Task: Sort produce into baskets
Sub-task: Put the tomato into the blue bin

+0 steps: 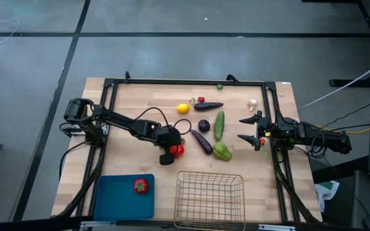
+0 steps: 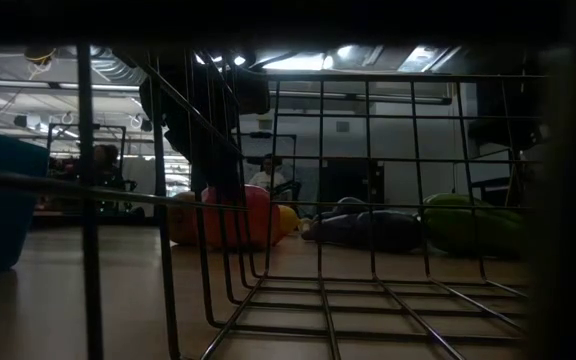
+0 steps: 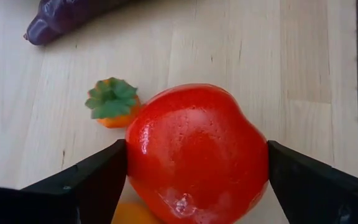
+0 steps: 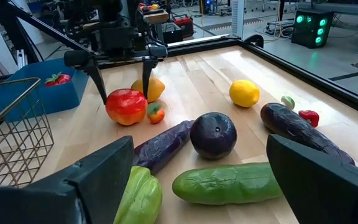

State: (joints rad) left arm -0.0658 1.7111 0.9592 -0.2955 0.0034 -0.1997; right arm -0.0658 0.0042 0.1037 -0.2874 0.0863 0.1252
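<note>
A shiny red round fruit (image 3: 194, 155) sits on the wooden table near its middle, and my left gripper (image 1: 172, 153) is shut on it. A small orange fruit with a green top (image 3: 112, 102) and an orange one (image 4: 149, 88) lie right beside it. Toward the right lie a lemon (image 1: 183, 108), two eggplants (image 1: 202, 141), a round purple fruit (image 1: 203, 125), a cucumber (image 1: 220, 124), a green pepper (image 1: 221, 151) and garlic (image 1: 253, 103). The blue tray (image 1: 117, 199) holds one red fruit (image 1: 140, 186). The wire basket (image 1: 209, 199) stands next to the tray. My right gripper (image 1: 252, 130) waits open at the right edge. My left gripper has the red fruit between its two fingers, one finger (image 3: 98, 177) against one side (image 3: 137, 155) and the other against the opposite side (image 3: 258, 162). The fingers slant down at it from the table's left. The fruit rests on the table (image 4: 126, 121).
A black frame (image 1: 185, 81) runs around the table. The wire basket's near wall fills the low view (image 2: 318, 200). Bare wood lies between the produce and the two baskets at the near edge.
</note>
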